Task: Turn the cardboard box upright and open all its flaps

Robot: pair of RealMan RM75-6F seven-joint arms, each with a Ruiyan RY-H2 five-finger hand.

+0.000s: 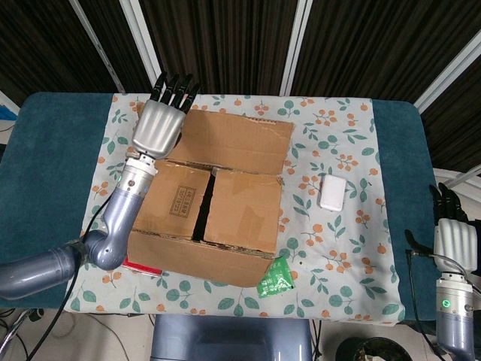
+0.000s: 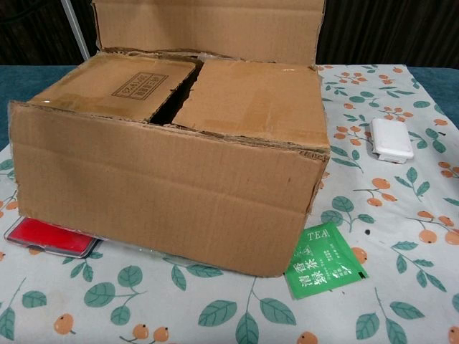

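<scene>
Your tabletop wears a floral cloth. The box sits upright, inner flaps shut. Left hand is raised near it, fingers extended; right hand idle, fingers apart.

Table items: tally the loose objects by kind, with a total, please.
cardboard box: 1
green tea packet: 1
white case: 1
red flat item, partly under the box: 1
Total: 4
</scene>
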